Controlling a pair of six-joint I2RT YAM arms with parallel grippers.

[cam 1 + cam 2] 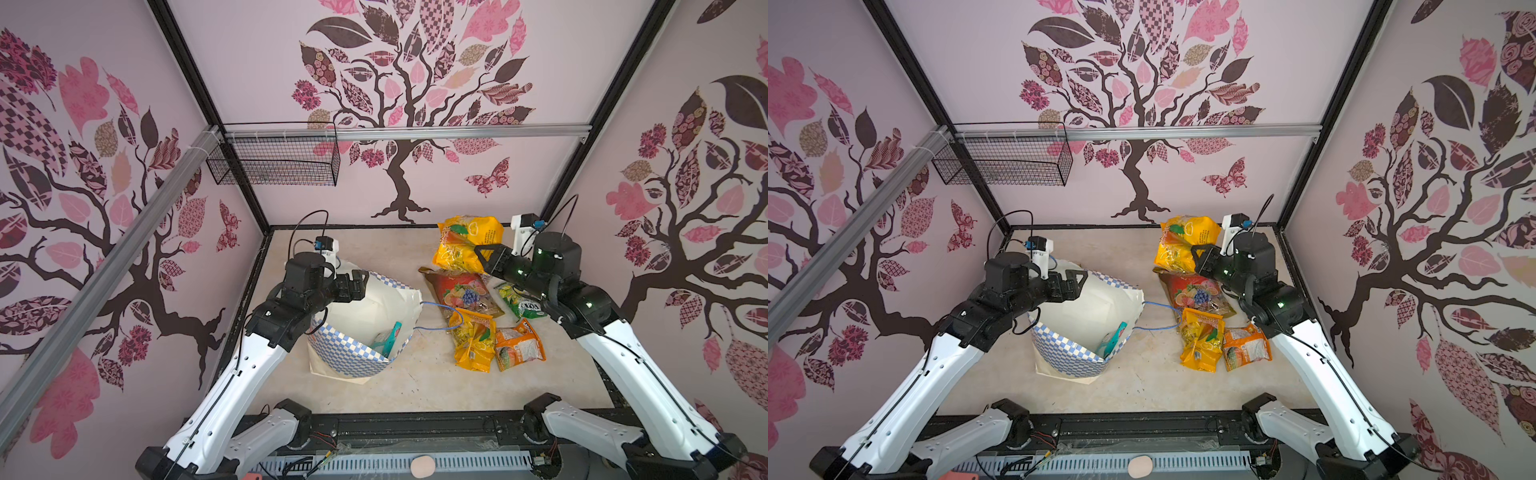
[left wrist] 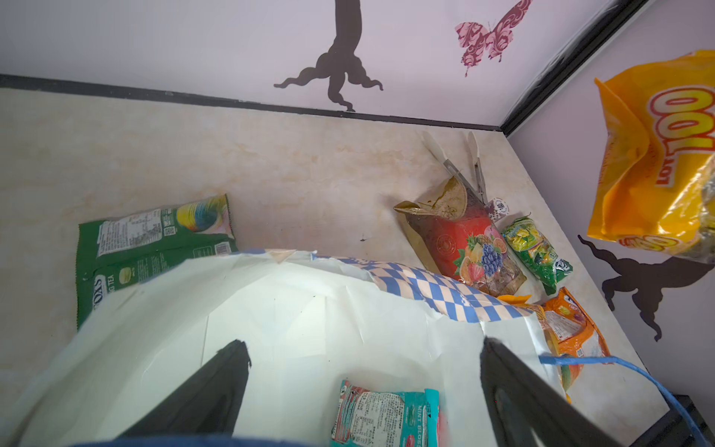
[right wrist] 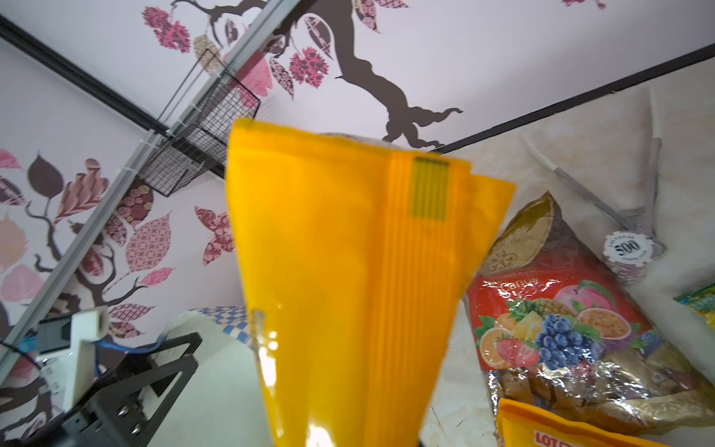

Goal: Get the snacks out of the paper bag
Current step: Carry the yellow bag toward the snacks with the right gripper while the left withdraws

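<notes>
1. Pale walls (image 1: 498, 174) with pink-and-brown tree decals enclose a beige table (image 1: 415, 382). A black wire basket (image 1: 276, 164) hangs on the back rail.
2. The paper bag (image 1: 353, 357) stands left of the table's middle with its mouth open upward. One blue cord handle (image 1: 440, 318) trails to the right across a smaller yellow packet (image 1: 473, 336).
3. The left gripper (image 1: 360, 282) hovers over the far edge of the bag's mouth. Its fingers (image 2: 228, 387) are spread wide and hold nothing.
4. A teal packet (image 2: 385, 418) lies inside the bag, against its near wall; it shows in both top views (image 1: 1113, 338).
5. The right gripper (image 1: 478, 253) is pressed together on a large yellow packet (image 3: 348, 271) and holds it up off the table near the back right corner.
6. On the table, to the right of the bag, lie a red packet (image 1: 459, 291) with fruit pictures, a small green packet (image 1: 521, 303) beside it, the smaller yellow packet, and an orange packet (image 1: 519, 345) touching that one.
7. In the left wrist view a flat green packet (image 2: 151, 247) lies on the table just beyond the bag; the left arm hides it in both top views.
8. Metal tongs (image 3: 619, 201) and a stack of poker chips (image 3: 628, 251) sit near the top end of the red packet.
</notes>
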